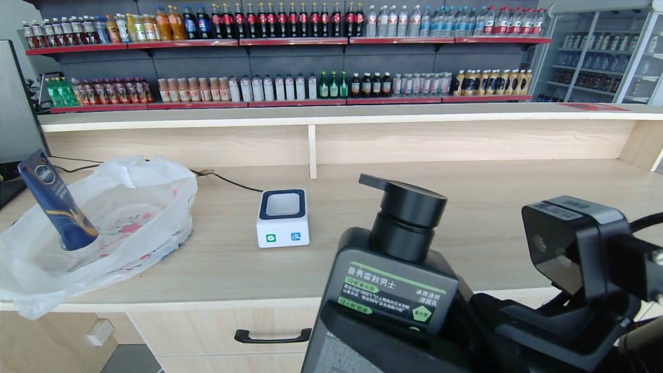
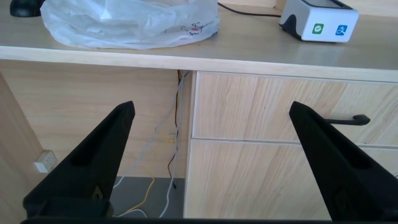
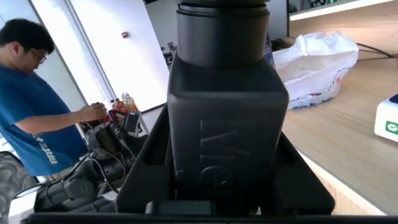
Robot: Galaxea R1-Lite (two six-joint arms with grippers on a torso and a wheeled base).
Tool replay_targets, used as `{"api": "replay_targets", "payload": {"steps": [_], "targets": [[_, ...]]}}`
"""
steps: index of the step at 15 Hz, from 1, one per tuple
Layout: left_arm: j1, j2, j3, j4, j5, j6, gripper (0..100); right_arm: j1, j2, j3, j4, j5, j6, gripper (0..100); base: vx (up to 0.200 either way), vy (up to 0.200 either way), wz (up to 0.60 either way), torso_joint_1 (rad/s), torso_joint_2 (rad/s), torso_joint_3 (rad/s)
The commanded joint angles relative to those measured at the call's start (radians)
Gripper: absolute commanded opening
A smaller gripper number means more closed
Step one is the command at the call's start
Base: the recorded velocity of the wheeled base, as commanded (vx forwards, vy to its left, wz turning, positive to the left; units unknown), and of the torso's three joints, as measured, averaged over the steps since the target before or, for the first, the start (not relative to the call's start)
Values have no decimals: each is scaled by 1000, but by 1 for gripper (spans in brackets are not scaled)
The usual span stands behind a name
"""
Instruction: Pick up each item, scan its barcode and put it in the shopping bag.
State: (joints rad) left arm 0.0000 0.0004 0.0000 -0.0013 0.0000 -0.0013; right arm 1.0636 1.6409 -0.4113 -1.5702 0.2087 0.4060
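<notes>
A black pump bottle (image 1: 386, 280) with a green label is held upright above the counter's front edge, close to the head camera. My right gripper (image 3: 224, 186) is shut on its body, one finger on each side. The white barcode scanner (image 1: 283, 217) with a dark-rimmed window sits mid-counter, to the bottle's left and farther back. A white plastic shopping bag (image 1: 150, 207) lies open at the counter's left end, with a blue tube (image 1: 54, 202) standing tilted in it. My left gripper (image 2: 211, 174) hangs open and empty below the counter, in front of the drawers.
The wooden counter (image 1: 518, 181) has a raised back ledge (image 1: 331, 116) with a divider post. A black cable (image 1: 228, 181) runs from the bag's side towards the scanner. A drawer handle (image 1: 273, 336) sticks out below the front edge. Shelves of drinks line the far wall.
</notes>
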Motion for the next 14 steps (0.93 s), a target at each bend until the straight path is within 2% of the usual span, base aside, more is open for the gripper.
{"api": "replay_targets", "payload": {"steps": [1, 6, 8, 14], "targets": [[2, 0, 0, 0, 0, 0, 100, -8, -1, 35, -1, 0, -44, 0, 0, 0, 0, 0, 0, 0], [0, 0, 0, 0, 0, 0, 100, -123, 5, 43, -1, -2, -211, 0, 0, 0, 0, 0, 0, 0], [2, 0, 0, 0, 0, 0, 100, -209, -3, 35, -1, 0, -342, 0, 0, 0, 0, 0, 0, 0], [0, 0, 0, 0, 0, 0, 100, -421, 10, -47, -1, -12, -530, 0, 0, 0, 0, 0, 0, 0]]}}
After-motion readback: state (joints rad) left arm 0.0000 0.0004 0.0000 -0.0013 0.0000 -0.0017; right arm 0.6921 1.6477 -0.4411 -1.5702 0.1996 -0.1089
